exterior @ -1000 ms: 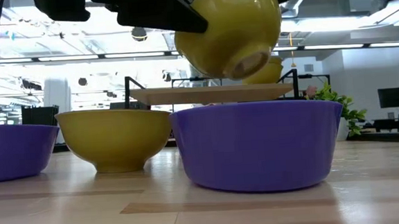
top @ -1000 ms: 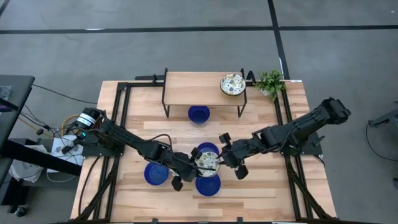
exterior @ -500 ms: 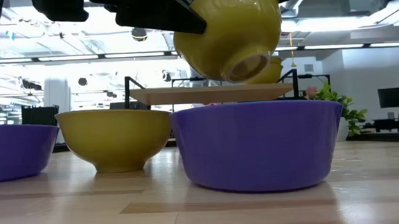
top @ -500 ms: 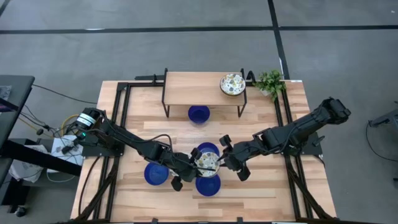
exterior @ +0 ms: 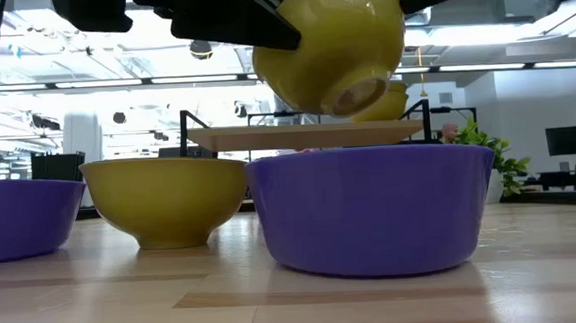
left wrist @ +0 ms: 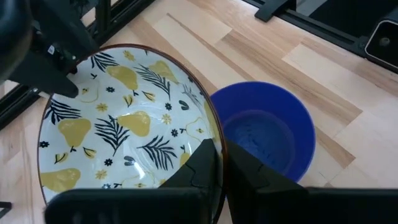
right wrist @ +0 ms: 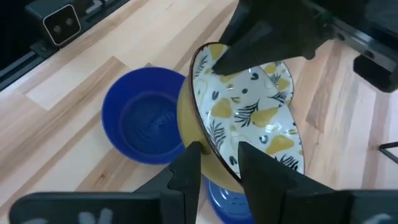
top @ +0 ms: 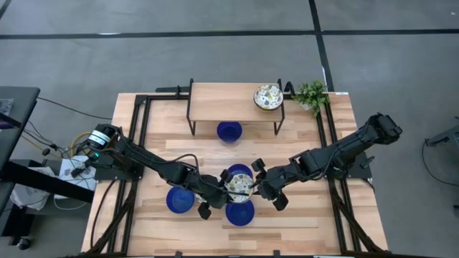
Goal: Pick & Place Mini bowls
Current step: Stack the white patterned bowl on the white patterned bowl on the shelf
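While my left tool [left wrist: 217,163] clamps the near rim of the pear-patterned mini bowl [left wrist: 118,130] and my right tool's fingers are still part open around its opposite rim, I hold it tilted above the blue mini bowl [exterior: 371,208], lower centre of the overhead frame. This looks like a handover; next, my right tool should close on the rim. The wooden desk [top: 301,218] carries a small raised shelf [top: 222,100], with a bright open room behind.

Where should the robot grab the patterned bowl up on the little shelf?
Grip the patterned bowl by its thin rim, coming straight down from above: it sits upright and open on the wooden shelf, so one gripper finger can likely slip inside and one outside.
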Available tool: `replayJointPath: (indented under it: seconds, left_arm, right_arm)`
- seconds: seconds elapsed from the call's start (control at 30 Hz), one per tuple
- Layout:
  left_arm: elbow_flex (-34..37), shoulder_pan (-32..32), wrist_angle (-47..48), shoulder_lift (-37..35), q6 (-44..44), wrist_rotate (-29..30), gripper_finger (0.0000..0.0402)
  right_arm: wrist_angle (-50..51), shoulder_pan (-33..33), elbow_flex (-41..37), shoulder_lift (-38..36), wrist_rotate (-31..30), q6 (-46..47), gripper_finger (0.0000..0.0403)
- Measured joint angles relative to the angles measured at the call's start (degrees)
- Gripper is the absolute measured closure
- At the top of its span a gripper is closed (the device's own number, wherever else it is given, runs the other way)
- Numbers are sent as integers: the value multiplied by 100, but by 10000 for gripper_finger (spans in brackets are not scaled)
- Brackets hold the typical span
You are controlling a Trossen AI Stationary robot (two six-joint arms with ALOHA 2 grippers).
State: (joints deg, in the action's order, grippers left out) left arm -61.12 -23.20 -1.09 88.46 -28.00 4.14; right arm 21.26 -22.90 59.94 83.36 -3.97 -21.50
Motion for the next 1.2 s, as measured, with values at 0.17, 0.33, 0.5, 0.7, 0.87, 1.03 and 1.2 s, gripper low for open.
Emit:
replayJointPath:
  seconds: [0.17, 0.33, 0.5, 0.7, 0.87, 1.03, 1.2]
  left_arm:
    - [11, -4, 61, -99, 111, -70, 380]
    - [13, 28, 49, -226, 170, -205, 379]
    - [13, 95, -2, -322, 155, -371, 374]
    - [13, 201, -95, -345, 127, -450, 363]
    - [5, 303, -157, -347, 62, -657, 358]
    - [0, 348, -239, -351, 87, -809, 338]
    - [-22, 352, -332, -358, 133, -658, 302]
  right_arm:
    - [-91, -2, 0, 202, 44, -18, 305]
    - [-173, 0, 0, 215, 114, -160, 305]
    - [-343, -7, 0, 169, 224, -360, 307]
    - [-339, -7, -9, 181, 322, -478, 344]
    - [-317, -11, -11, 188, 444, -798, 392]
    - [-299, -11, -2, 188, 513, -748, 395]
    - [-176, 1, 185, 192, 475, -704, 400]
